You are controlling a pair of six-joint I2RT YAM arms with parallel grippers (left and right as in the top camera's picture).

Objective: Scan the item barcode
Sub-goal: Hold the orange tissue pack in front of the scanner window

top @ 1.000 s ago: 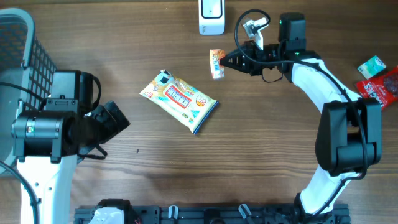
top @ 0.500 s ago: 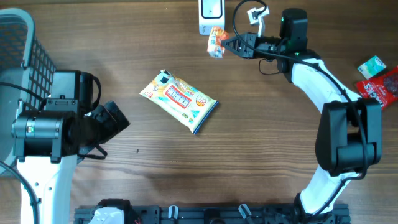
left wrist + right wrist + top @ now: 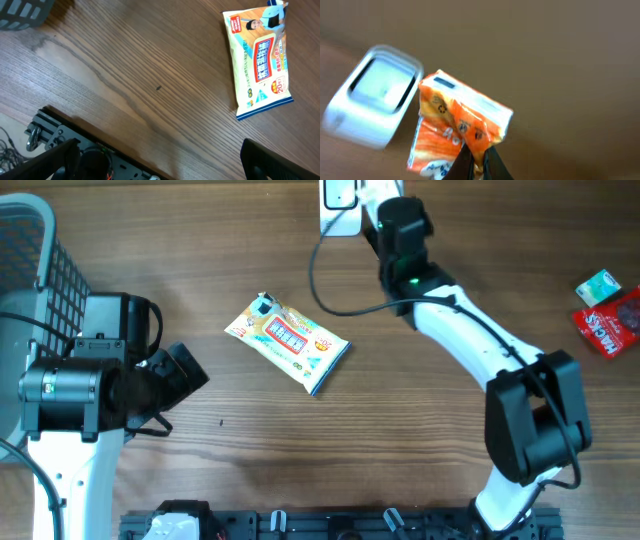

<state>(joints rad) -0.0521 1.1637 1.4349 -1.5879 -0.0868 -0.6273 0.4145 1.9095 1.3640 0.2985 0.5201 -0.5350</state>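
Right gripper [image 3: 479, 165] clenching orange packet [image 3: 462, 122] beside scanner [image 3: 372, 97], packet seemingly hidden overhead, left gripper [image 3: 185, 380] hanging released above open table [image 3: 125, 75].

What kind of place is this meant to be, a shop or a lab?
Probably a mock shop checkout on a wooden table: a white barcode scanner stands at the far edge, the right gripper holds an orange snack packet near it, and a grey basket sits at the left.
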